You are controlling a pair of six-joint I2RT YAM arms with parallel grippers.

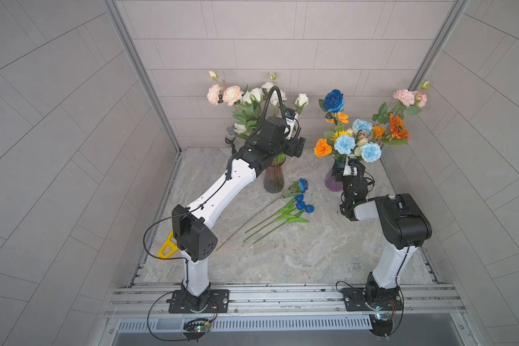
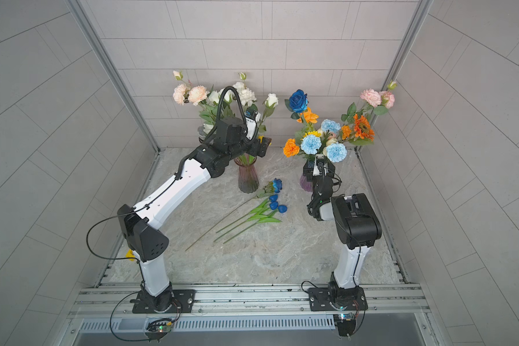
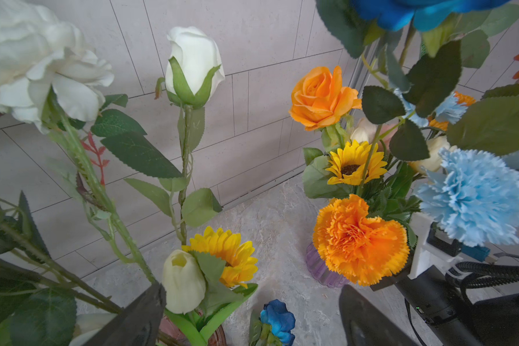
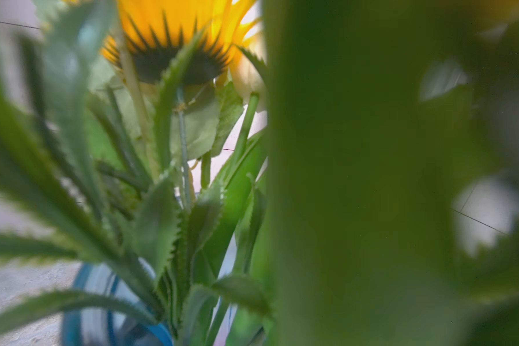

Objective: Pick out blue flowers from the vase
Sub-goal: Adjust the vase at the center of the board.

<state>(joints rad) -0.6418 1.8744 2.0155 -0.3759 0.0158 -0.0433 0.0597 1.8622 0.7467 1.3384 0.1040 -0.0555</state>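
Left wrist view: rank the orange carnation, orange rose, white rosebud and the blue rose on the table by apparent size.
1. orange carnation
2. orange rose and white rosebud, about alike
3. blue rose, smallest, though it lies farther from the camera

Three dark blue tulips (image 1: 300,205) lie side by side on the table (image 1: 282,257) near the middle of both top views. Their heads point to the upper right, and their long green stems and leaves trail to the lower left. Just above them lies a deep blue rose (image 1: 302,185), its thin stem also running to the lower left. A second deep blue rose (image 1: 333,101) stands upright, the tallest bloom in the purple vase (image 1: 331,184) right of centre. Three pale blue frilly carnations (image 1: 344,144) cluster low, just above that vase's mouth.
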